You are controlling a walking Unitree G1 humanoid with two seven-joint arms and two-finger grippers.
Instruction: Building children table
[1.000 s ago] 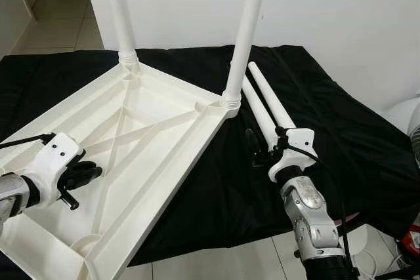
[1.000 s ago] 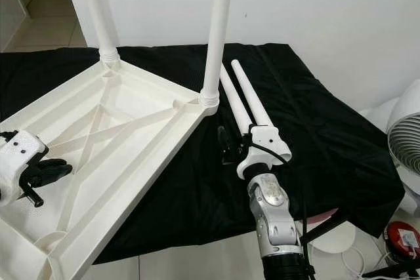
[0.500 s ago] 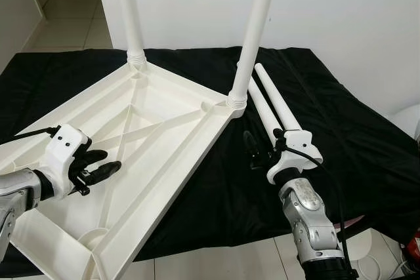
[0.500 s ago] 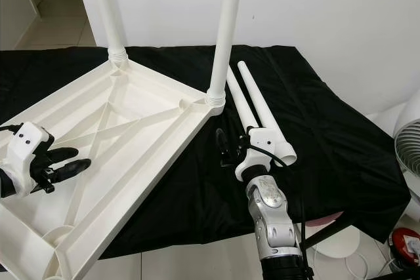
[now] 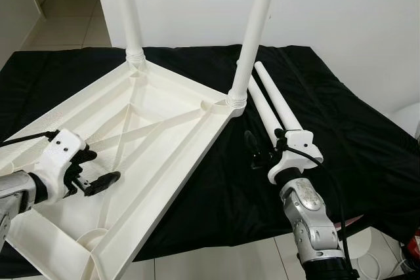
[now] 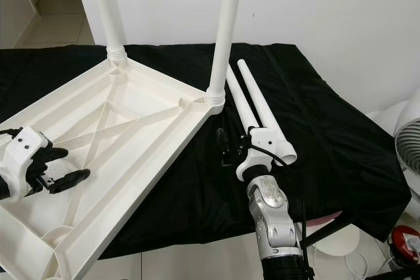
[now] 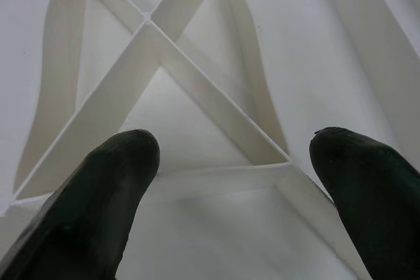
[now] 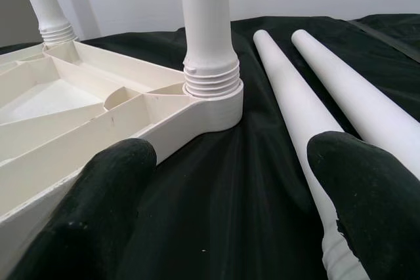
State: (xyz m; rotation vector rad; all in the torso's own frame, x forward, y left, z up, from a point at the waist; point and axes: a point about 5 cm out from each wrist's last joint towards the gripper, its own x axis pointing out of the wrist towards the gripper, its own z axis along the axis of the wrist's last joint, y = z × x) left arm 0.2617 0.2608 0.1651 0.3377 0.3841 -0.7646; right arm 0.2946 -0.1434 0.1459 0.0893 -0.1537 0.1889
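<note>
Tabletop [image 5: 164, 113], white plastic, upside down on black cloth [image 5: 341, 129], ribbed underside up, X-shaped braces across middle. L gripper [image 5: 92, 168] low over near-left part of underside, fingers [image 7: 98, 208] spread wide, nothing between; wrist view looks straight down at rib crossing [image 7: 149, 19], can't tell if tips touch plastic. Two legs already upright in far corners: rear-left leg [image 5: 130, 11] and rear-right leg [image 5: 256, 24], each seated in threaded socket [image 8: 211, 83] at corner. Just right of rear-right corner, two loose legs [image 5: 272, 103] flat on cloth, side by side, touching or nearly so, running away from robot. R gripper [image 5: 261, 154] at near ends of loose legs, between them and tabletop edge, hovering close to cloth, fingers [image 8: 364, 188] wide apart, holding nothing; one finger right beside nearer loose leg. White fan [image 6: 410, 142] at far right, off the cloth. Tiled floor [image 5: 216, 260] below near edge.
</note>
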